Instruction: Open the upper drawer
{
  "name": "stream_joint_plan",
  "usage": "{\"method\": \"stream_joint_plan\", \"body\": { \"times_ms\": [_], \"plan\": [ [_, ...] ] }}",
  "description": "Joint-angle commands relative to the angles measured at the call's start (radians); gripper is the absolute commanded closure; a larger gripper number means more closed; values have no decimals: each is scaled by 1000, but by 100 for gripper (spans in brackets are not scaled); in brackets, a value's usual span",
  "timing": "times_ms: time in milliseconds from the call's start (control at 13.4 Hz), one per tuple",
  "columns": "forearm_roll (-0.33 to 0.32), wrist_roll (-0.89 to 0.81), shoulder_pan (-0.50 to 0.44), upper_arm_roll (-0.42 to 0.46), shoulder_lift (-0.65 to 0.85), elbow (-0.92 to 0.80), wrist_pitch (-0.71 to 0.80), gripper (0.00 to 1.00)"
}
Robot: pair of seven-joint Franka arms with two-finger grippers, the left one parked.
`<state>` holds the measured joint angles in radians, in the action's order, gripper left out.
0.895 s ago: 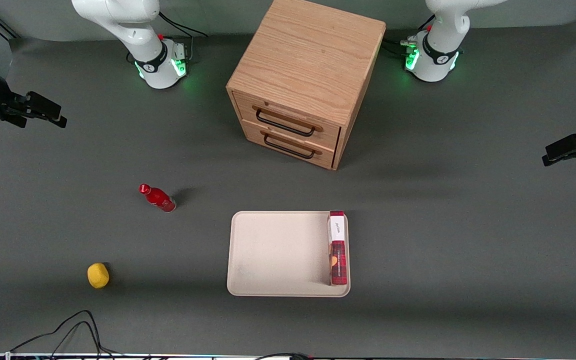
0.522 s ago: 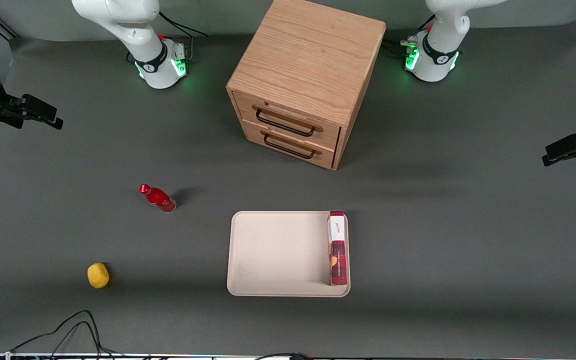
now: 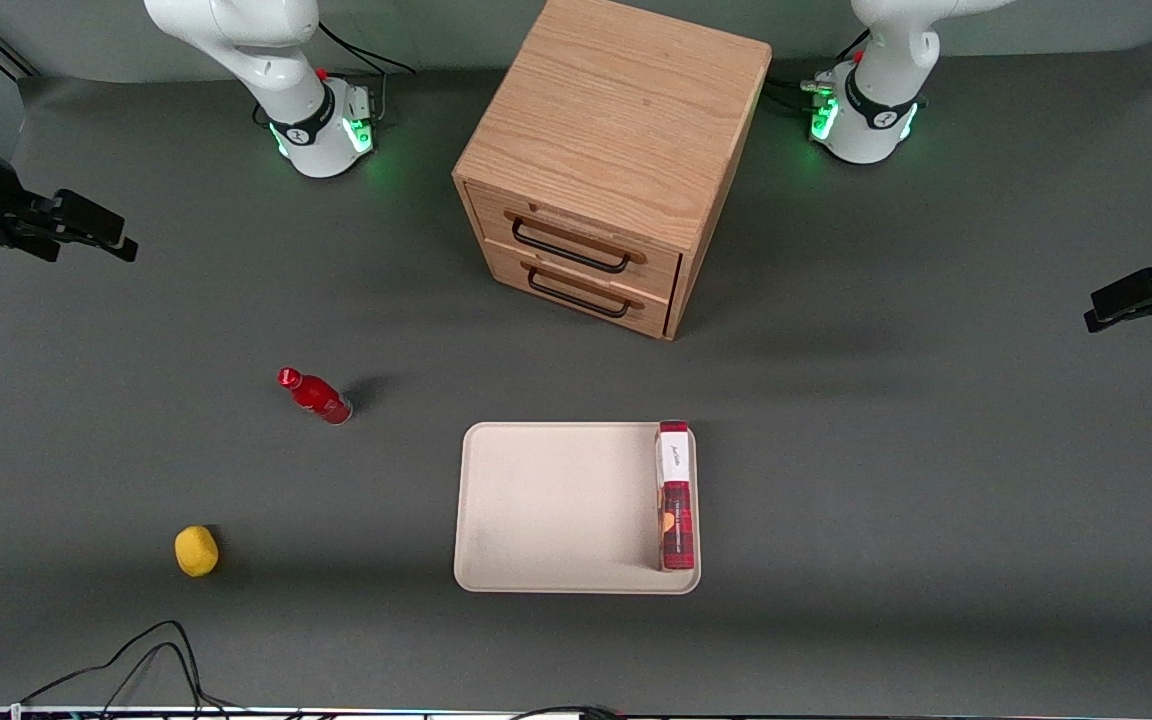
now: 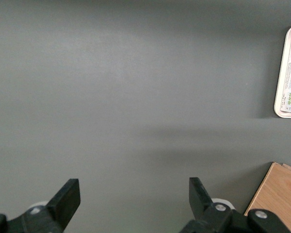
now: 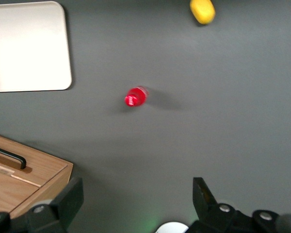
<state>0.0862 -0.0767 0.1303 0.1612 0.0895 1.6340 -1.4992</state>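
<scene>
Oak upper drawer (closed) sits well apart from the empty, spread-open tool.

A matte dark grey bench fills the scene under soft, even light; black cables trail along its nearest edge.

Pincer high above dark grey desk, two black fingers spread wide apart, nothing between them. Small red bottle upright on desk, seen from above, blurred. Yellow rounded lump on desk, well apart from bottle. Pale beige rounded-corner tray flat on desk, visible part bare. Light oak wooden cabinet corner near one finger; black wire bar handle on its front; which drawer it belongs to unclear.
</scene>
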Motion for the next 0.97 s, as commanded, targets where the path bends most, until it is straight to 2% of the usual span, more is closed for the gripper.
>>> {"method": "stream_joint_plan", "body": {
  "times_ms": [0,671,895],
  "plan": [
    [18,-34,2,87,-19,-11,-57,0],
    [21,-25,-1,365,-146,-17,-209,0],
    [21,70,-1,458,-195,-19,-249,0]
  ]
}}
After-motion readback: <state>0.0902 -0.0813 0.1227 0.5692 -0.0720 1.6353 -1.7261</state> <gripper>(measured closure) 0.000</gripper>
